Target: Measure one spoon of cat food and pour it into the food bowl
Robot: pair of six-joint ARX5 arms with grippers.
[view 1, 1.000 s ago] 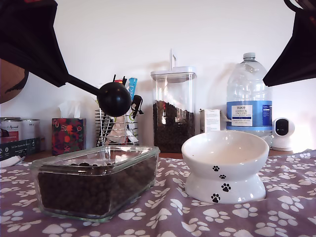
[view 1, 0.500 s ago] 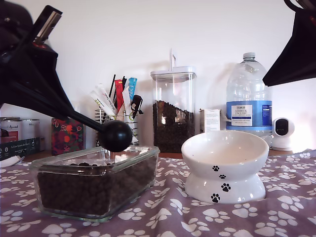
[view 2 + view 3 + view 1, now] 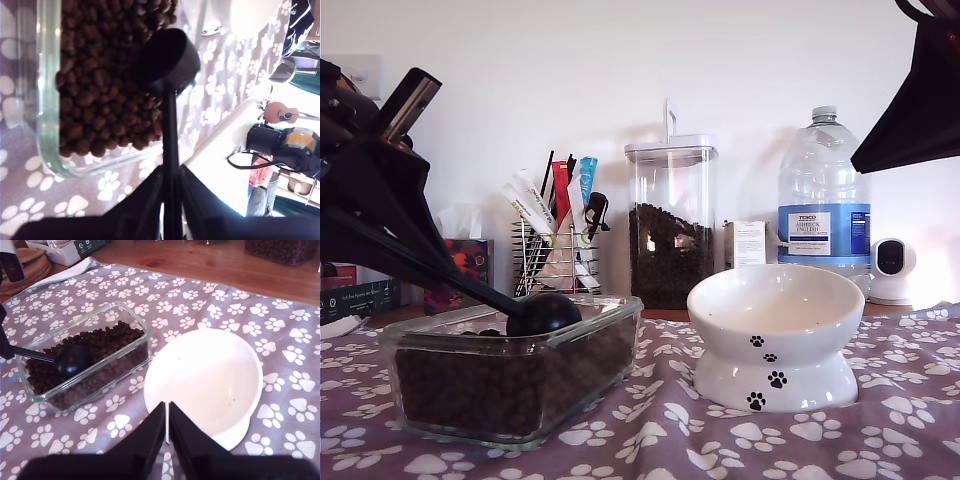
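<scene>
My first gripper (image 3: 172, 175) is shut on the thin handle of the black spoon (image 3: 167, 62). At the exterior view's left, this gripper (image 3: 425, 265) angles down, and the spoon's round cup (image 3: 542, 313) rests in the cat food (image 3: 510, 375) inside a rectangular glass dish (image 3: 615, 308). The second wrist view shows the spoon (image 3: 73, 360) lying among the brown kibble (image 3: 107, 337). The white food bowl (image 3: 775, 320) with black paw prints stands beside the dish, with no kibble in it (image 3: 205, 377). My second gripper (image 3: 166, 410) hangs high above the bowl, shut on nothing.
Behind stand a tall clear canister of kibble (image 3: 670, 225), a water bottle (image 3: 825, 200), a wire rack of utensils (image 3: 555, 250), a tissue box (image 3: 455, 270) and a small white camera (image 3: 893, 270). A paw-print cloth (image 3: 880, 420) covers the table.
The first gripper has swung the spoon down from above the dish, and its cup now sits in the kibble. The second arm has held still.
</scene>
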